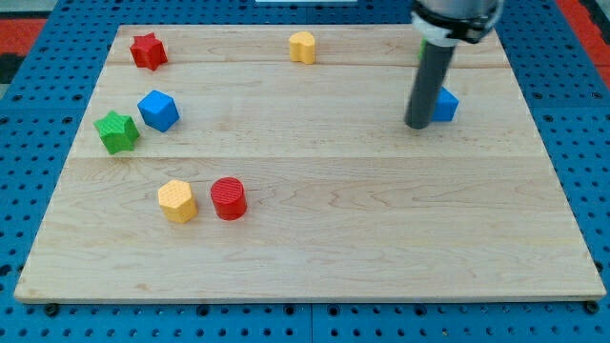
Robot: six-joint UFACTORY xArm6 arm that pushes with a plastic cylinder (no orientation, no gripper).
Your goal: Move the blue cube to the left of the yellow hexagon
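My arm ends in a plain dark rod, so there is no claw to open, clench or grasp anything; it holds nothing. My tip rests on the wooden board in the view's upper right part. Just to the view's right of my tip sits a blue block, partly hidden behind the rod; its shape is hard to make out, and my tip seems to be touching its left side or standing right against it, though I cannot tell for sure.

The blue cube lies far to the view's left of my tip, at about the same height in the view. A green star-like block sits just beside that cube, to its lower left, close but seemingly apart.

The yellow hexagon lies well to the view's left of my tip and lower down, below the blue cube. A red cylinder stands just to the right of the hexagon, near it with a small gap.

A red star-shaped block sits near the board's top left corner. A second yellow block lies at the top edge, up and to the left of my tip.
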